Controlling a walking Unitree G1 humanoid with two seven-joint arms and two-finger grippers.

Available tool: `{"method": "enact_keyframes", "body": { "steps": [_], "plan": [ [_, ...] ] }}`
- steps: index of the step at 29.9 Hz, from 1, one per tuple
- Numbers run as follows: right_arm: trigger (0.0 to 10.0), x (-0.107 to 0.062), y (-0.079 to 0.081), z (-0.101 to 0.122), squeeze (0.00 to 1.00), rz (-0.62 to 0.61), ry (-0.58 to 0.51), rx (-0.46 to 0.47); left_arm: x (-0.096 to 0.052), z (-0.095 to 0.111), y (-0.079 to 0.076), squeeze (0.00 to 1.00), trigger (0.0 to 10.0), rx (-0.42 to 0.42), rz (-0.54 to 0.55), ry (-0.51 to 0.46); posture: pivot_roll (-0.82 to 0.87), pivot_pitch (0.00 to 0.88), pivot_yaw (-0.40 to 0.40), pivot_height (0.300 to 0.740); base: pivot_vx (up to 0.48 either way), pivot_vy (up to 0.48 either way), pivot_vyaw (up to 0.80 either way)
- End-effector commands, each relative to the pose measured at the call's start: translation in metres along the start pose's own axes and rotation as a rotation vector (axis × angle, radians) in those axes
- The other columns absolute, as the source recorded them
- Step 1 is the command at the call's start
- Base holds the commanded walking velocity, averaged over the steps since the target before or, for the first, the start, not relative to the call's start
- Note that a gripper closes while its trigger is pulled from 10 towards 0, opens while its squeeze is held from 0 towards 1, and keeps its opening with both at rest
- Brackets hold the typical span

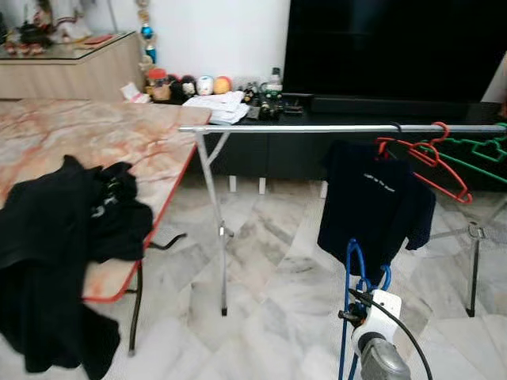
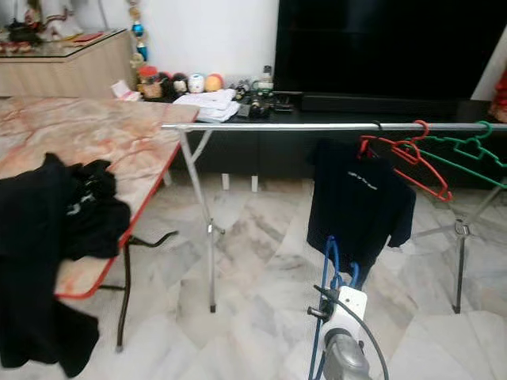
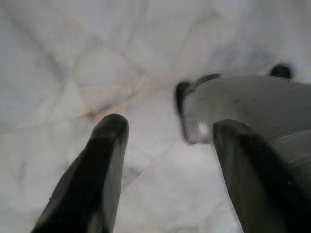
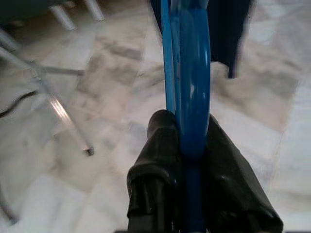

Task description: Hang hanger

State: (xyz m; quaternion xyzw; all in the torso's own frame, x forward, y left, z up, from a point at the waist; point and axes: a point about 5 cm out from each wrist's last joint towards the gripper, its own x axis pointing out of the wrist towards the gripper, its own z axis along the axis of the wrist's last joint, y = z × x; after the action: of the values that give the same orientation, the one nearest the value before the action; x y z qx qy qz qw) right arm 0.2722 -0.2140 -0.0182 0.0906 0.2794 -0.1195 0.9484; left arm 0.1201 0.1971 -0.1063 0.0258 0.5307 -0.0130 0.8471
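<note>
Silver arm (image 1: 380,360), blk cable (image 1: 404,328)

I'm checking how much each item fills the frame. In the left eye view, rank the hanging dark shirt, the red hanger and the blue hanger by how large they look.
1. Dark shirt, clearly largest.
2. Red hanger and blue hanger: unsure. The blue one, held in the right gripper, is nearer the camera and partly cut off.

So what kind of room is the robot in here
Most likely a home living room used for laundry: a big dark TV screen on a low cabinet, a clothes rail with hangers, and a marble-tiled floor.
</note>
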Motion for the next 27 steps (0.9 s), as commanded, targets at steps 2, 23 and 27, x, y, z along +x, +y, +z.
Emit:
{"method": "enact_keyframes", "body": {
  "steps": [2,23,27],
  "plan": [
    [10.0,0.002,0.016,0.008,0.00,0.044,-0.024,-0.002,-0.001,-0.007,0.004,0.00,10.0,0.006,0.003,0.028,0.05,0.000,0.017,0.740,0.337,0.000,0.00],
    [10.0,0.003,0.030,0.013,0.00,0.117,-0.053,-0.054,-0.005,-0.011,0.019,0.00,10.0,0.010,0.018,0.046,0.05,0.007,0.028,0.740,0.340,0.000,0.10],
    [10.0,0.003,0.029,0.013,0.00,0.111,-0.054,-0.053,-0.005,-0.011,0.024,0.00,10.0,0.006,0.026,0.050,0.05,0.009,0.027,0.740,0.341,0.000,0.00]
  ]
}}
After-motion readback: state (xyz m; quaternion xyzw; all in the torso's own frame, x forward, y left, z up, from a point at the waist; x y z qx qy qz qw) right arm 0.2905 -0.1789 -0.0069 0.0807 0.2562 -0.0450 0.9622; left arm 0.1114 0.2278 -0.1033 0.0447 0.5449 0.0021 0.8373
